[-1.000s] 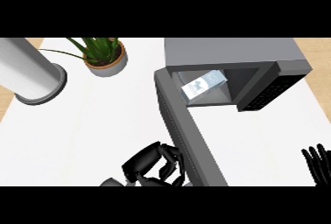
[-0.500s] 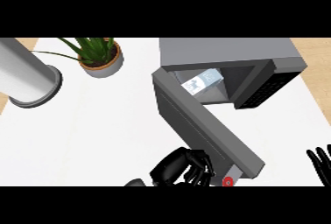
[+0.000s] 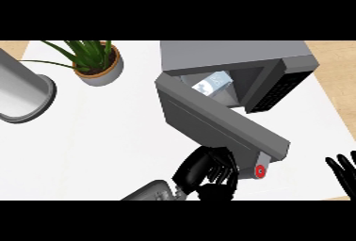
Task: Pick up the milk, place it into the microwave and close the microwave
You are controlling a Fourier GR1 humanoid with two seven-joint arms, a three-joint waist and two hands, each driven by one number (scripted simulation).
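The milk carton (image 3: 212, 85), white with a blue mark, lies inside the grey microwave (image 3: 230, 56). The microwave's door (image 3: 219, 121) stands partly open, swung out toward me on its left hinge. My left hand (image 3: 207, 170) is at the door's outer face near its free end, beside a red round mark (image 3: 261, 171), fingers relaxed against the door and holding nothing. My right hand (image 3: 345, 171) shows at the right edge with its fingers up, resting.
A potted green plant (image 3: 99, 66) stands at the back left. A large grey cylinder (image 3: 21, 92) lies at the far left. White counter (image 3: 97, 141) spreads between them and the microwave; a wooden floor shows past the counter's right edge.
The door has swung further toward the microwave, its free end moving right. My left hand has followed it to the right and away from me.
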